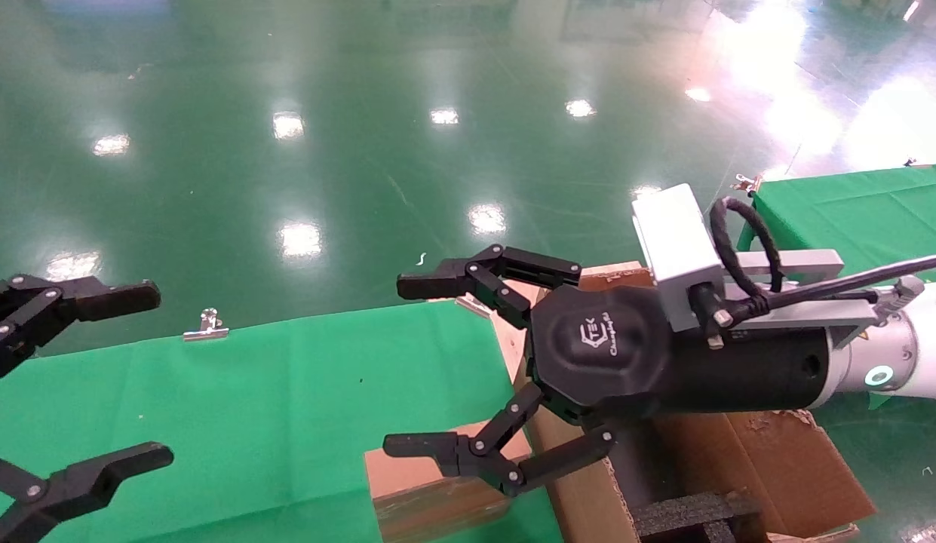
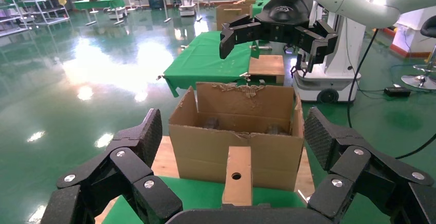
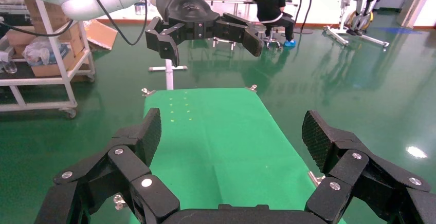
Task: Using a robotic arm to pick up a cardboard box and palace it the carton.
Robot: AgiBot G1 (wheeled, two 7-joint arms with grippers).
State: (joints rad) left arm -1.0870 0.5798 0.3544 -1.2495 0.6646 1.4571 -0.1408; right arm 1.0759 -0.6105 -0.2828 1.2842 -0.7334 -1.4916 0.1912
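Note:
The white robotic arm (image 1: 879, 377) reaches in from the right. Its right gripper (image 1: 407, 366) hangs open and empty above the table's right end. Just beneath its lower finger lies the small brown cardboard box (image 1: 430, 490). The left wrist view shows that cardboard box (image 2: 237, 175) end-on, with its round hole, resting against the carton (image 2: 236, 131). The carton (image 1: 747, 452) has torn flaps and black foam inserts (image 1: 686, 516) and stands under the right wrist. My left gripper (image 1: 83, 377) is open at the table's left end and faces the box. The right wrist view shows only green cloth between the open right gripper (image 3: 234, 134).
A green cloth covers the table (image 1: 249, 407), held by metal clips (image 1: 205, 326) at its far edge. A second green table (image 1: 852, 204) stands at the far right. Glossy green floor lies beyond. The carton rests on a wooden board (image 2: 167, 160).

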